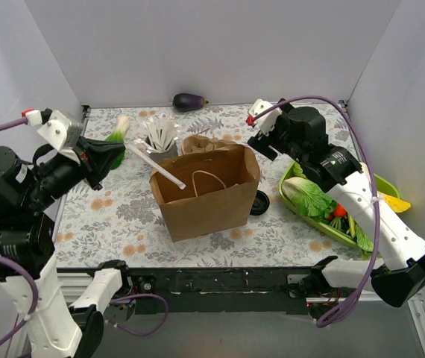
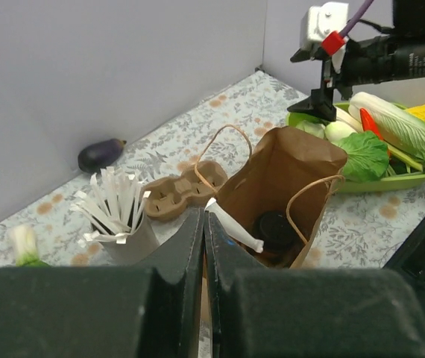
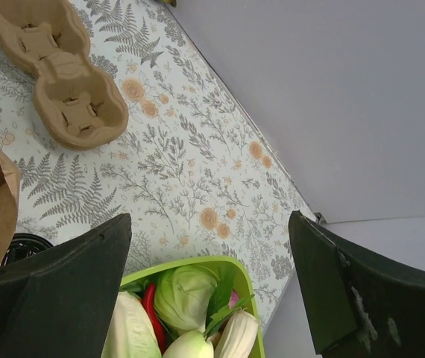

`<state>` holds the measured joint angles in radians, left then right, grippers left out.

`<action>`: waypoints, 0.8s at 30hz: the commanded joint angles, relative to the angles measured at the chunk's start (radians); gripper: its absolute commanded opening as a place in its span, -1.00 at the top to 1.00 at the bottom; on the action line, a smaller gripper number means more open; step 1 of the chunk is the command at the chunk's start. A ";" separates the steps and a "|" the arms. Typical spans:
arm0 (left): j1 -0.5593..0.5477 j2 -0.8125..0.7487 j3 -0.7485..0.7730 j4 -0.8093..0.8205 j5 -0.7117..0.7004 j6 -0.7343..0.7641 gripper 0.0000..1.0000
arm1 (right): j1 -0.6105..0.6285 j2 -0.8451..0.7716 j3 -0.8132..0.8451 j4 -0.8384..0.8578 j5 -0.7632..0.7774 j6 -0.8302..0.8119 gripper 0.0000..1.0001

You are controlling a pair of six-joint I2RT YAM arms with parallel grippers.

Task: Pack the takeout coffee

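Left claw (image 2: pixel 203 216) on stick (image 2: pixel 235 228); cup (image 2: pixel 276 228) maybe upright

**Bench, floral cover: what rests on it**

Bench (image 1: pixel 115 216): brown paper bag (image 1: pixel 212 201) upright at centre, mouth open. Black round disc (image 1: pixel 259 203) just beside the bag's right side. Green tray (image 2: pixel 391 180) of vegetables at right. Behind the bag: cardboard carrier (image 1: pixel 201 143) and grey cup of white sticks (image 1: pixel 160 142). Eggplant (image 1: pixel 189 101) by back wall. Green-and-white vegetable (image 1: pixel 119 130) back left.

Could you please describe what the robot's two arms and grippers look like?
The left arm and right arm have black joint housings and white links; purple cables run to white wrist cameras with red plugs. The left gripper and right gripper have dark, wedge-shaped fingers.
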<state>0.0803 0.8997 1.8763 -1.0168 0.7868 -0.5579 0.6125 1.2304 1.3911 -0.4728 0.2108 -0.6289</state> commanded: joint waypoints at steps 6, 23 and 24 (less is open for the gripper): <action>0.003 0.062 -0.144 0.070 0.080 -0.048 1.00 | -0.002 -0.078 -0.063 0.040 -0.005 0.001 -0.86; -0.001 0.189 -0.281 0.329 0.276 -0.238 -0.11 | -0.002 -0.091 0.003 -0.030 -0.064 0.051 -0.88; 0.001 0.191 -0.267 0.346 0.266 -0.276 -0.13 | -0.002 -0.083 0.026 -0.045 -0.068 0.054 -0.89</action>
<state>0.0803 1.0966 1.5749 -0.7860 1.0019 -0.7269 0.6113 1.1526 1.3323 -0.5011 0.1566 -0.6010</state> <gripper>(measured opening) 0.543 0.936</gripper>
